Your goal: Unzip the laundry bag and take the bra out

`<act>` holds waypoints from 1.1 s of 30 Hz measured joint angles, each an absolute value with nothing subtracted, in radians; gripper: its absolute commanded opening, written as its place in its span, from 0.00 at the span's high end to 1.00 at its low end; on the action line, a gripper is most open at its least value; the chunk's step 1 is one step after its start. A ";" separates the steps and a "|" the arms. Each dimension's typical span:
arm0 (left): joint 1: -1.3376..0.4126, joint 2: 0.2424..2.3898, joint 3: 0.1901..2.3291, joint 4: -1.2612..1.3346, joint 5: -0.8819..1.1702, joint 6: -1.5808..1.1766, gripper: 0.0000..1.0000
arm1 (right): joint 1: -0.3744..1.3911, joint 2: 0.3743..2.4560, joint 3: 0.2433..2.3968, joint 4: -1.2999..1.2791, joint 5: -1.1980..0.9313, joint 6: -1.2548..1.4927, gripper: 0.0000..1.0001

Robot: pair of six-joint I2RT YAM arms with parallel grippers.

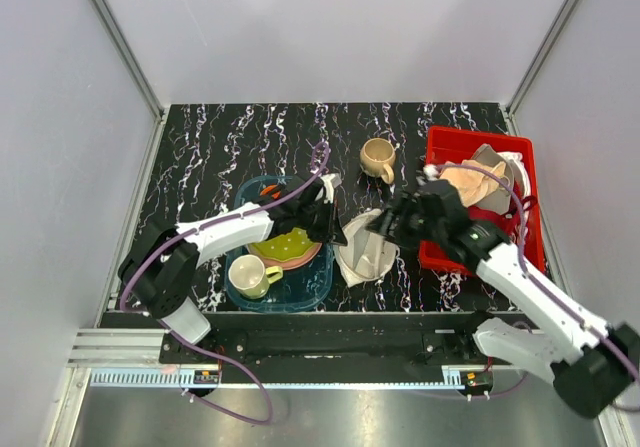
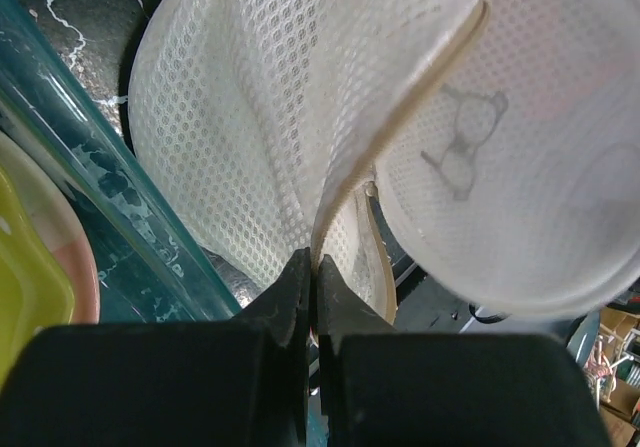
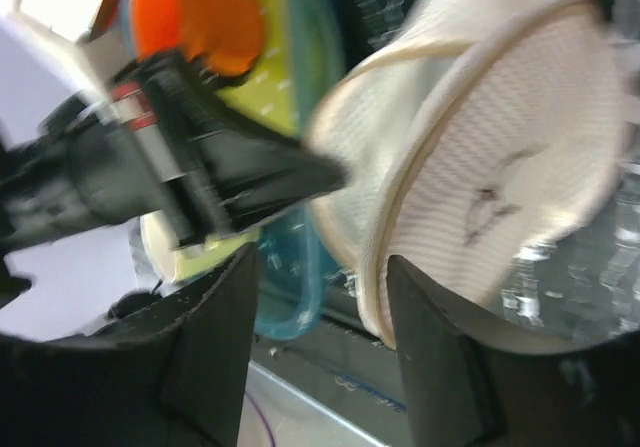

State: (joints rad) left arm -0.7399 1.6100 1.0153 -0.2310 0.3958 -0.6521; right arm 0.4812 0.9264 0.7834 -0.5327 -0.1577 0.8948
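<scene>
The laundry bag (image 1: 366, 252) is an off-white mesh pouch standing on edge on the black marble table, between the blue tray and the red basket. In the left wrist view its face (image 2: 520, 167) shows a small black line drawing. My left gripper (image 2: 312, 263) is shut on the bag's tan rim seam; it also shows in the top view (image 1: 337, 227). My right gripper (image 3: 322, 262) is open, and the bag's lower rim (image 3: 375, 297) sits just inside its right finger; from above this gripper (image 1: 386, 225) is at the bag's upper right. The bra is not visible at the bag.
A blue tray (image 1: 300, 302) to the left holds pink and green plates (image 1: 290, 247) and a cream mug (image 1: 250, 277). A tan mug (image 1: 378, 157) stands behind the bag. A red basket (image 1: 480, 135) on the right holds peach and grey-beige garments.
</scene>
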 measured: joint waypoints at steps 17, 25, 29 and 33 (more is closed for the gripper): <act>-0.737 1.558 1.088 -0.368 0.290 -0.606 0.22 | 0.732 0.836 0.956 -0.605 0.337 0.793 0.02; -0.724 1.435 1.232 -0.479 0.196 -0.559 0.07 | 0.732 0.794 0.961 -0.793 0.544 0.770 0.00; -0.724 1.343 1.278 -0.504 0.186 -0.535 0.07 | 0.731 0.828 0.994 -0.880 0.613 0.756 0.00; -0.724 1.214 1.294 -0.532 0.154 -0.508 0.07 | 0.731 0.892 1.042 -0.925 0.643 0.738 0.00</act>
